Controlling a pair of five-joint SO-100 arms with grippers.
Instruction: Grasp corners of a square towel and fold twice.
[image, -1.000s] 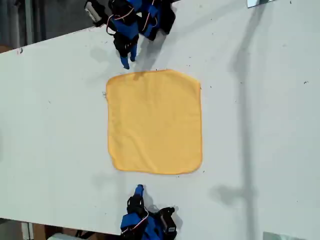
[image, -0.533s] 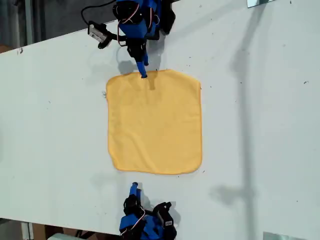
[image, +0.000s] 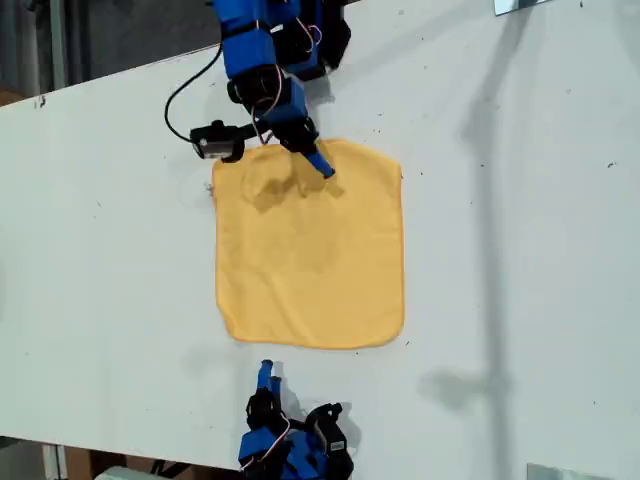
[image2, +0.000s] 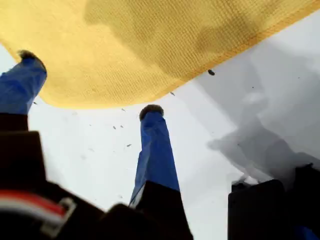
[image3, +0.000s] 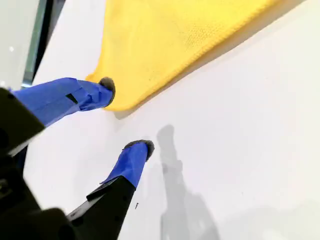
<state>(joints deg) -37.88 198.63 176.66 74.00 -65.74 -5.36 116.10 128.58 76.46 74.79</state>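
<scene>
The yellow-orange towel (image: 310, 250) lies flat and unfolded in the middle of the white table (image: 520, 250). My first gripper (image: 322, 165) reaches in from the exterior view's top and hovers over the towel just inside its top hem. It is open and holds nothing. In the first wrist view the towel (image2: 150, 40) shows a rounded corner (image2: 75, 102) between the spread fingers of my first gripper (image2: 87, 82). My second gripper (image: 266, 372) sits low in the exterior view, a short way off the towel's lower-left corner (image: 235, 335). It is open (image3: 124, 115), with the towel's corner (image3: 120, 100) beside one fingertip.
A black wrist camera (image: 215, 140) on a cable hangs off the first arm, beside the towel's top-left corner in the exterior view. The table edge runs along the exterior view's top left, with dark floor beyond. Small pale objects (image: 520, 5) sit at the exterior view's right corners.
The first arm has swung from behind the towel's top hem out over the towel, down and rightward in the exterior view. The second gripper shifted slightly left. The towel has not moved.
</scene>
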